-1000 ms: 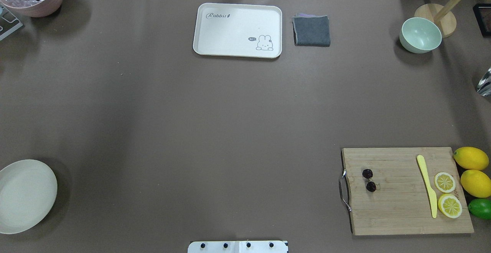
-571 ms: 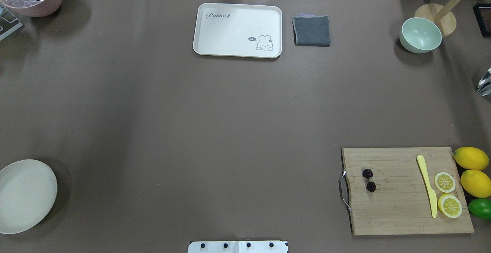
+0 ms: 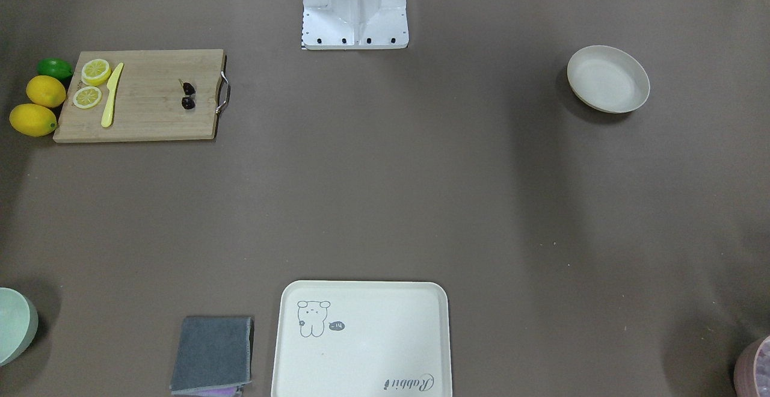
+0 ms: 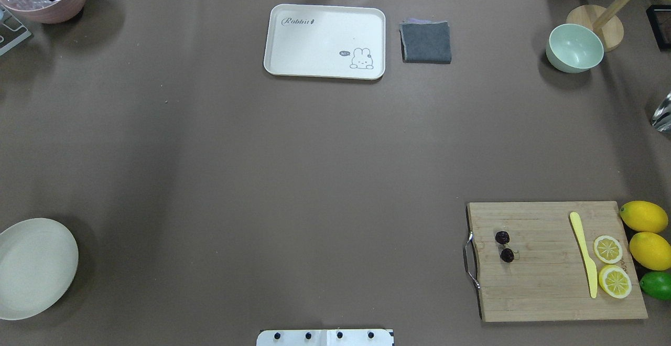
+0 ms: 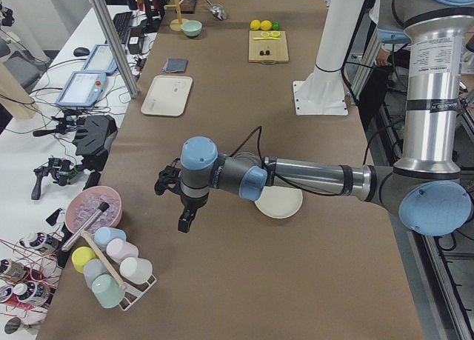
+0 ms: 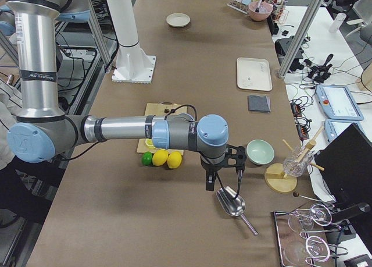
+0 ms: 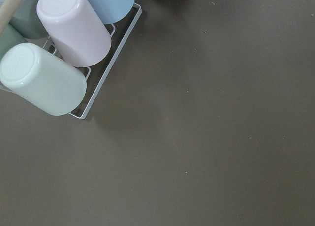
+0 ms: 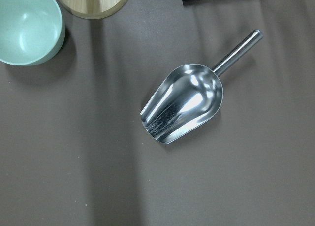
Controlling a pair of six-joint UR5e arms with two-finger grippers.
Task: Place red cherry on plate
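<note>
Maroon cherry (image 4: 505, 246) sits on the board (image 4: 545, 288), plate (image 4: 31, 267) partly cut off overhead. Left gripper (image 5: 184, 218) and right gripper (image 6: 209, 181) are both open, holding nothing.

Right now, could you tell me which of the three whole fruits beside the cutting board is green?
The lime, at the robot's end of the row; the two lemons beyond it are yellow.

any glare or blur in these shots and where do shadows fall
Right wrist view: bright glare spots on the scoop, otherwise sharp. Overhead view: soft even light, a faint shadow right of the plate; the cherry is sharp but tiny. Left wrist view: a soft shadow beside the cups.
</note>
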